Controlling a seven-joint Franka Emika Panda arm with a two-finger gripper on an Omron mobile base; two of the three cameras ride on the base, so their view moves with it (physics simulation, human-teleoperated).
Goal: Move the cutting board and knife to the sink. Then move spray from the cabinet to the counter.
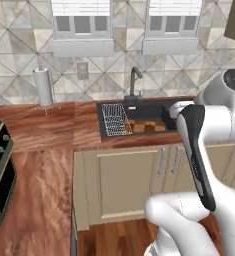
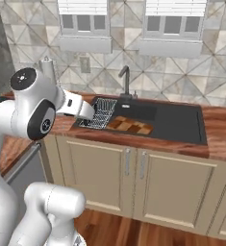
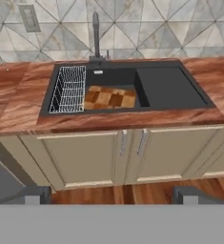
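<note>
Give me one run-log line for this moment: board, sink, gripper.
cutting board: lying in sink basin, beside wire rack | gripper: drawn back from sink, fingertips apart, holding nothing | faucet: behind basin

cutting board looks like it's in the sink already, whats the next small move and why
Probably turn away from the sink to look for the knife. The cutting board already lies in the basin beside the wire rack, and no knife can be made out with it. The gripper is back in front of the cupboard doors, well clear of the basin, and appears to hold nothing.
</note>
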